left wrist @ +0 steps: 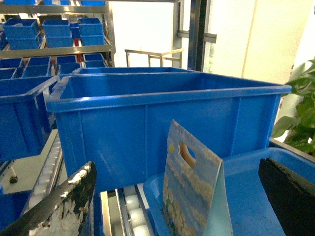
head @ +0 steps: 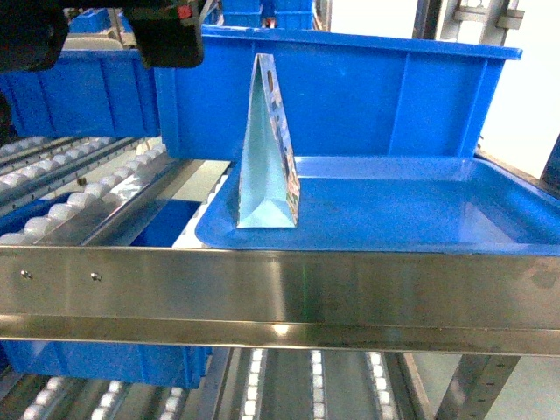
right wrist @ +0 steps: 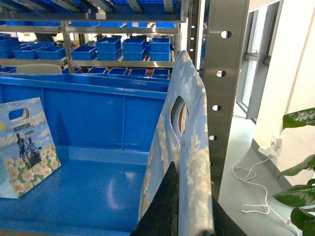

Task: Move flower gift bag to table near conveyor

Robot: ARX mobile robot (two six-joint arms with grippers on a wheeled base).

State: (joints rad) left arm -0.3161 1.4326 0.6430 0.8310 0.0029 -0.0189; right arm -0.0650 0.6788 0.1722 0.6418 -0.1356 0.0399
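My right gripper (right wrist: pixel 179 216) pinches a pale cloud-printed paper gift bag (right wrist: pixel 189 147) above the shallow blue plastic tray (right wrist: pixel 88 191); a second flat paper gift bag printed with white daisies (head: pixel 267 149) stands upright in that tray on the steel roller conveyor (head: pixel 262 289); my left gripper (left wrist: pixel 172 196) is spread wide just short of it; a clumsy approach could topple the thin bag.
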